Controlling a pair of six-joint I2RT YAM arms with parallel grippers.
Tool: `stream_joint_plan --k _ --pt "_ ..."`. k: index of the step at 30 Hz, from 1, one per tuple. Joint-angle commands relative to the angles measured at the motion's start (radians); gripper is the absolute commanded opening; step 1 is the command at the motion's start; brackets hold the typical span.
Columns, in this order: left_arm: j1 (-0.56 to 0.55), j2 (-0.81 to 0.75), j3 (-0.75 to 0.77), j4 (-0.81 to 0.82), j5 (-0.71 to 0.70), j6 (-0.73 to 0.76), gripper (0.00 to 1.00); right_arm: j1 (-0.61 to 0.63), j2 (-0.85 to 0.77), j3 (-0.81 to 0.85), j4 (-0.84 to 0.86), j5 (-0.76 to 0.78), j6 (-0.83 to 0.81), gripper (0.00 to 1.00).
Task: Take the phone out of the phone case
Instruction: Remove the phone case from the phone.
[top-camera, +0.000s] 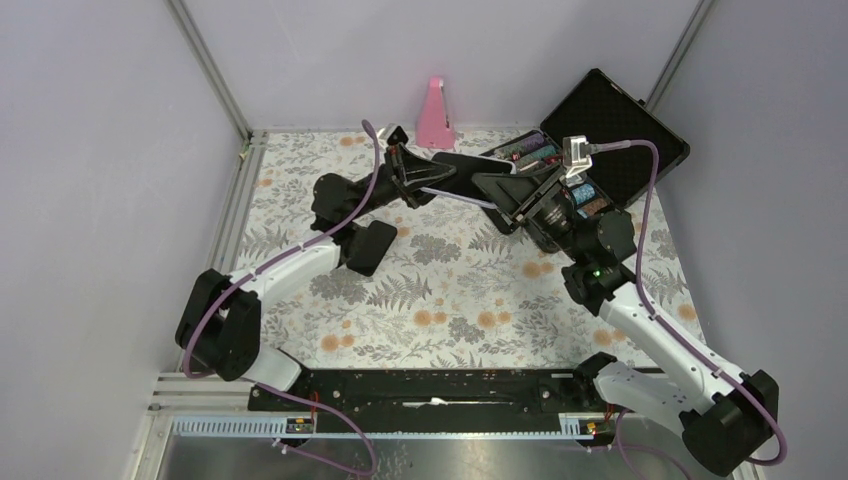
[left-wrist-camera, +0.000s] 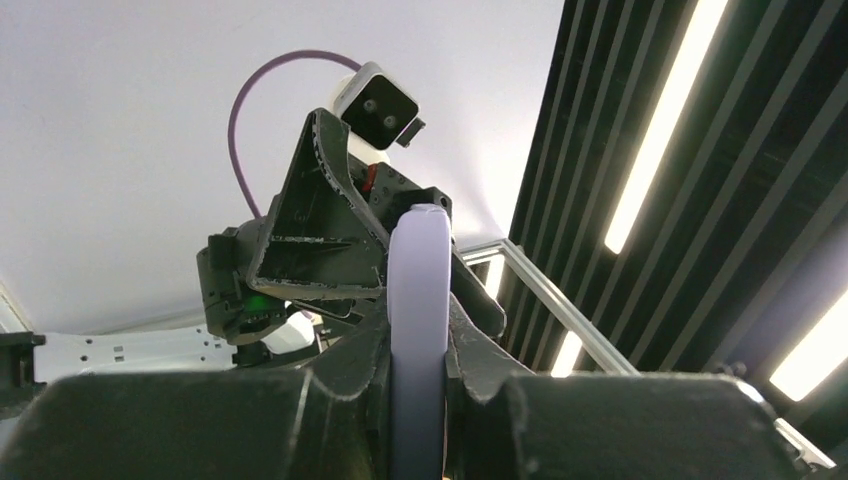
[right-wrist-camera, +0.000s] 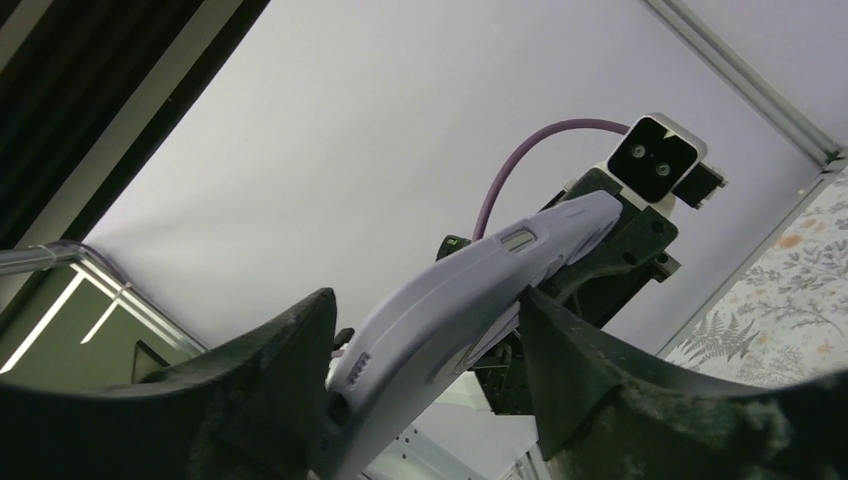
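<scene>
I read the lavender phone case (right-wrist-camera: 470, 300) as soft and flexible; left gripper (left-wrist-camera: 420, 330) clamps its edge, right gripper's (right-wrist-camera: 430, 390) jaws straddle it wide.

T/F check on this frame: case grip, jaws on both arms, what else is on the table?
1. The left gripper is clamped on the lilac case. True.
2. The case lies flat on the table. False: it is held up between the two arms.
3. The right gripper has its jaws shut tight. False: they stand wide, one on each side of the case.
4. A pink stand sits at the far edge of the table. True.
5. The black box on the right is closed. False: its lid is up.
</scene>
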Motion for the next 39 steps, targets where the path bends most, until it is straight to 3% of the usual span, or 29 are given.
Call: stream_joint_plan --k 1,3,5,9,11,16,21,29,33,37,39 --pt "0.0 0.012 0.038 -0.012 0.018 -0.133 0.0 0.008 -0.036 0.028 0.138 0.007 -0.019 0.61" --pt "-0.003 0.009 0.042 -0.011 0.012 -0.143 0.0 0.008 -0.012 0.022 0.238 0.01 0.0 0.53" --pt "-0.022 0.001 0.058 -0.061 0.02 -0.122 0.0 0.008 0.022 0.05 0.292 -0.011 0.008 0.52" --pt "-0.084 -0.003 0.112 -0.256 0.059 -0.03 0.0 0.007 0.096 0.163 0.355 -0.049 0.018 0.63" --pt "-0.104 0.008 0.106 -0.278 0.067 -0.024 0.0 0.008 0.128 0.211 0.352 -0.061 0.028 0.71" --pt "-0.067 -0.004 0.05 -0.174 0.033 -0.06 0.0 0.008 0.11 0.202 0.287 -0.07 0.064 0.82" --pt "0.002 -0.02 0.054 -0.143 0.027 -0.082 0.0 0.008 0.022 0.12 0.22 -0.016 0.017 0.83" --pt "0.003 -0.004 0.039 -0.083 0.017 -0.118 0.0 0.008 0.007 0.104 0.171 -0.028 0.02 0.86" --pt "0.005 0.001 0.033 -0.047 0.0 -0.138 0.0 0.008 -0.011 0.097 0.083 -0.026 0.028 0.99" --pt "0.01 0.012 0.055 -0.032 -0.002 -0.146 0.0 0.007 -0.053 0.064 -0.016 0.004 -0.001 0.99" --pt "0.015 0.017 0.064 -0.025 -0.004 -0.154 0.0 0.008 -0.08 0.032 -0.047 0.026 -0.01 0.92"
